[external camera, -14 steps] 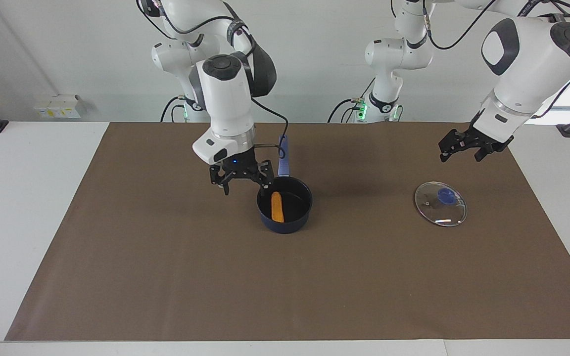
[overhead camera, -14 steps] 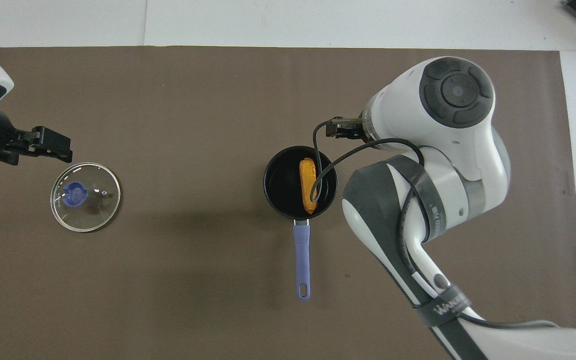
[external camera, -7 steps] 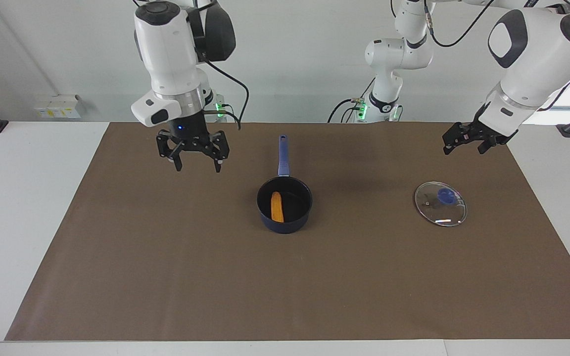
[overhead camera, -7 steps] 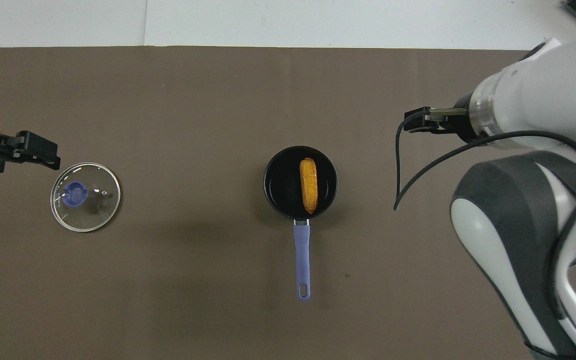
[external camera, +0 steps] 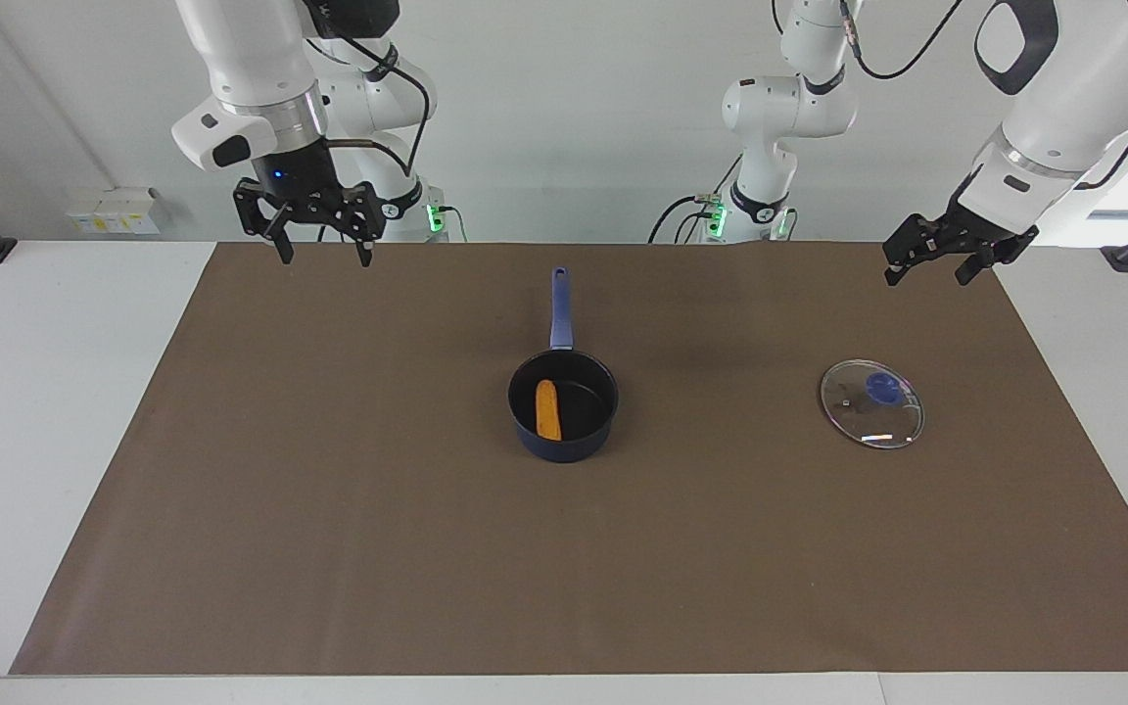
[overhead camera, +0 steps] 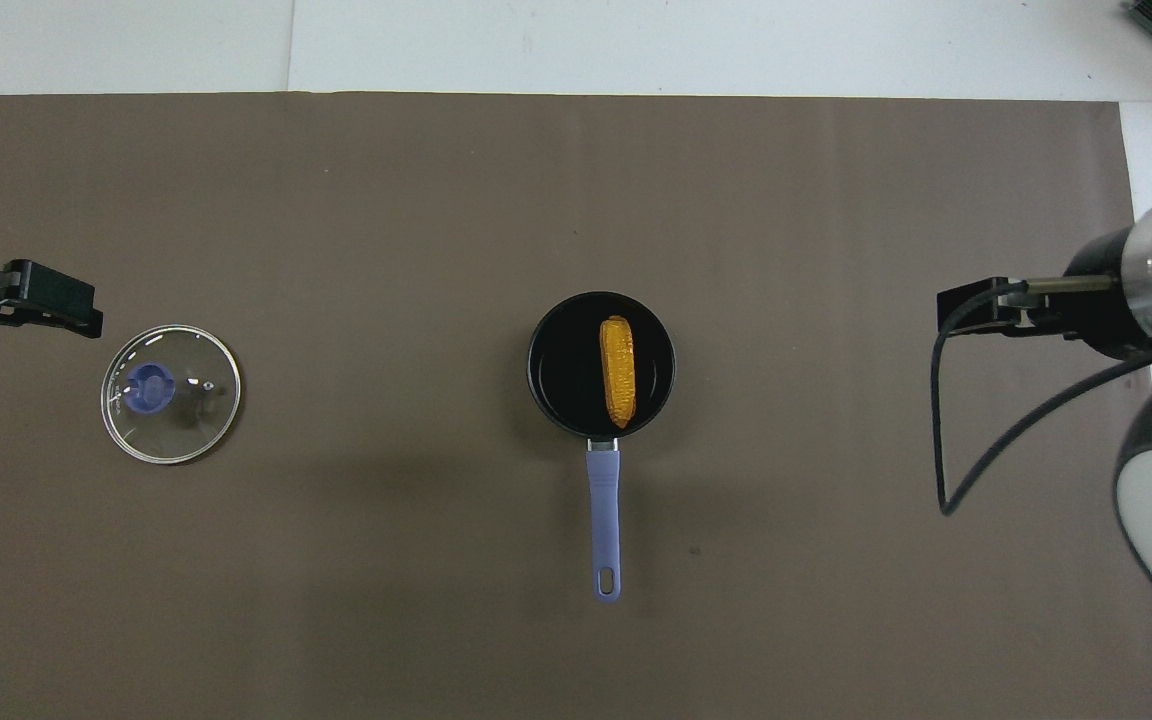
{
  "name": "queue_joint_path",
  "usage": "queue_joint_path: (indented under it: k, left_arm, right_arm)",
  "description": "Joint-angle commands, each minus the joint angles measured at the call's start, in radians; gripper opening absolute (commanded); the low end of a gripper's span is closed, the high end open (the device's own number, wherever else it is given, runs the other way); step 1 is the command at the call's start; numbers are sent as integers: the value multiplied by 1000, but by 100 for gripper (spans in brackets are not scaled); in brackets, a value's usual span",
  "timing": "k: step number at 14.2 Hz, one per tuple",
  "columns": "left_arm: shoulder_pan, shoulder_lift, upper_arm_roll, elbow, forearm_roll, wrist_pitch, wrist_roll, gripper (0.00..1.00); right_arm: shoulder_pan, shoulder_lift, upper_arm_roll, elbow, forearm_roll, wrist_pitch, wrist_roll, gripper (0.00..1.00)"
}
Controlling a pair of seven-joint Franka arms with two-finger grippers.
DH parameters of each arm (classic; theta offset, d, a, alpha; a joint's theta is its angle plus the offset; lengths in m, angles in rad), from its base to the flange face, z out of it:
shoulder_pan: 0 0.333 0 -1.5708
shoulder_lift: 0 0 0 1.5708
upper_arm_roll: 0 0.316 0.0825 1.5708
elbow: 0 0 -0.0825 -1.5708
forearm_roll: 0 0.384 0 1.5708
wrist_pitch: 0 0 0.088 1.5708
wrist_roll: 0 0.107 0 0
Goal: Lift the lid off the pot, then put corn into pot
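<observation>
**A:** Where is the stubby orange-yellow corn cob (external camera: 547, 410)?

**B:** Lying flat on the black floor of the small dark navy saucepan (external camera: 564, 434), toward the right arm's side of the bowl. No gripper is near it. The right gripper (external camera: 322, 254) hangs high over the brown mat (external camera: 329, 548), about midway between its front and back edges, toward the right arm's end of the table, well apart from the pot.

**A:** Which way does the cob point?

**B:** Its long axis runs from the robots outward, parallel to the pot's long straight blue handle (overhead camera: 604, 520), which sticks out toward the robots. The cob is shorter than the bowl is wide.

**A:** And the lid?

**B:** The round clear glass lid with the metal rim (external camera: 871, 403) lies flat on the mat toward the left arm's end, blue knob (external camera: 881, 386) up, well apart from the pot.

**A:** The grippers' state?

**B:** The right gripper's two fingers are spread with a clear gap and point straight down; nothing is between them. The left gripper (external camera: 936, 270) is up in the air over the left arm's end of the mat, about as far from the robots as the lid; its jaws also stand apart and hold nothing.

**A:** The arms' poses?

**B:** The right arm's wrist stands vertical above its gripper. The left arm slopes down from the upper corner of the facing view, its gripper pointing nearly straight down.
</observation>
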Motion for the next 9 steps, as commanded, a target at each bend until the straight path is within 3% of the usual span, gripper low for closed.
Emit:
queue_joint_path:
  k: [1,7,9]
  left_arm:
    - [7,-8,-2,-1,-11,-15,4,100]
    - [7,-8,-2,-1,-11,-15,4,100]
    - [7,-8,-2,-1,-11,-15,4,100]
  right_arm:
    - [-81,-29,13,-33,14,-25,-48,100]
    - [-121,-47,-13,58,25,-54,-158,100]
    - [-121,-59,-34,44,23,-58,-183,100]
